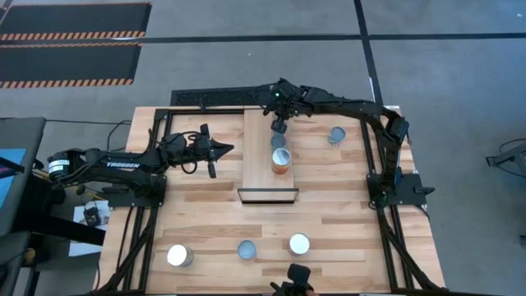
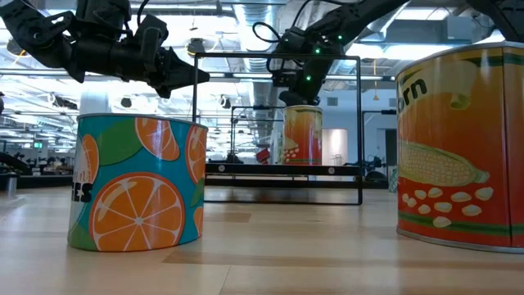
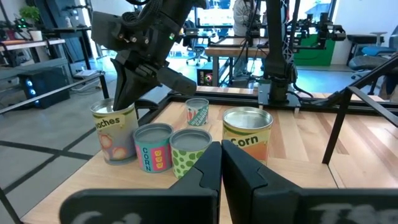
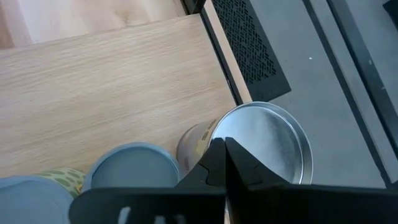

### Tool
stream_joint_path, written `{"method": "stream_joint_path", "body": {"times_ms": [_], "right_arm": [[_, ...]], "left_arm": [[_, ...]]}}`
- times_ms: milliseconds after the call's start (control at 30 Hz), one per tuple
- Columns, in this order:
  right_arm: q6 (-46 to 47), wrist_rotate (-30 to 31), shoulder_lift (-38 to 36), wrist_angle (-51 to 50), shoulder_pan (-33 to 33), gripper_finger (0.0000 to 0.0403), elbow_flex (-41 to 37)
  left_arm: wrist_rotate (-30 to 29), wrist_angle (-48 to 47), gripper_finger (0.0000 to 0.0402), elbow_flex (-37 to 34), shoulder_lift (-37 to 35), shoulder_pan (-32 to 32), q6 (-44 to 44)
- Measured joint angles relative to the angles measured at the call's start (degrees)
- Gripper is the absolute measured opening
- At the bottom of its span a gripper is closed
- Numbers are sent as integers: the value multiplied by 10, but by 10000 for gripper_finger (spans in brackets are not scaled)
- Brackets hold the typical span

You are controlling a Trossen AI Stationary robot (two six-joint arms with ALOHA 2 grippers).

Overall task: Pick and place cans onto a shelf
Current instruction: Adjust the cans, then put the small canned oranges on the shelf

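The shelf (image 1: pixel 261 177) is a light wood board in the middle of the table. Several cans stand upright in a row on its far half: a peaches can (image 3: pixel 114 135), a small blue can (image 3: pixel 153 147), a green dotted can (image 3: pixel 189 149) and a corn can (image 3: pixel 247 132). My right gripper (image 1: pixel 279 125) is shut and slants down over the peaches can's silver top (image 4: pixel 267 143). My left gripper (image 1: pixel 225 150) is also shut. It points level toward the shelf from the left, holds nothing and stays clear of the cans. My right gripper's shut fingertips (image 3: pixel 120 98) slant down from above at the rim of the peaches can's top. I cannot tell whether they touch it. The can stands upright on the shelf.
One more can (image 1: pixel 336 134) stands on the table right of the shelf. Three cans stand near the table's near edge: a silver-topped one (image 1: pixel 179 256), an oranges can (image 2: pixel 135 184) and a corn can (image 2: pixel 463 147). A black frame (image 1: pixel 164 115) runs along the table's edges.
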Motion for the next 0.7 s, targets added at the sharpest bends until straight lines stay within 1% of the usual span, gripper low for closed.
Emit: {"method": "stream_joint_path", "body": {"times_ms": [200, 300, 400, 500, 700], "right_arm": [[-6, 1, -10, -6, 2, 10, 0], [-15, 2, -33, 2, 7, 4, 0], [-15, 1, -71, 33, 9, 4, -26], [-4, -7, -126, 106, 10, 4, -92], [43, -59, -249, 303, 14, 4, -293]], "left_arm": [[0, 0, 2, 0, 0, 0, 0], [0, -3, 2, 0, 0, 0, 0], [0, -9, 2, 0, 0, 0, 2], [2, -16, 2, 0, 0, 0, 3], [4, -41, 2, 0, 0, -1, 1]]}}
